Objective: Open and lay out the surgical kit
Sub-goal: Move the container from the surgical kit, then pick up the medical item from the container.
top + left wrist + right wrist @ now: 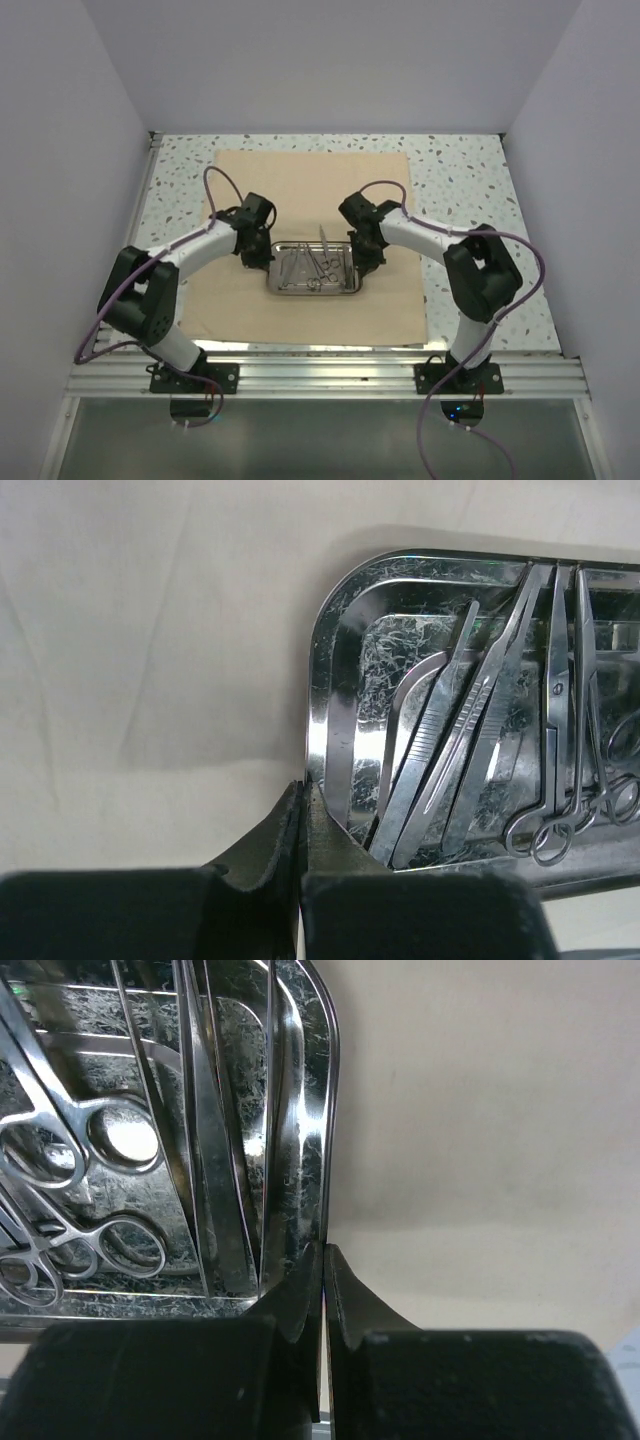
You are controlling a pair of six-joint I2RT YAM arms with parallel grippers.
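Closed tight: left end effector (302, 790), right end effector (325, 1255). Tips touch side edges of shiny steel tray with rounded corners (315, 291) between them. Can't tell if edge is pinched. Tray sits on spread tan cloth sheet (300, 185), slim metal tools (310, 265) inside. Keep tray level, move both slowly.

No legible text, label, brand, number or sign in any view. Steel tray (330, 680), instruments (440, 750), cloth wrap (300, 180), tabletop (460, 170): unmarked as seen.

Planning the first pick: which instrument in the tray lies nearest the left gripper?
The curved grey instrument, first in from the rounded corner of the tray by the left gripper; the straight tweezers and ring-handled scissors lie farther along.
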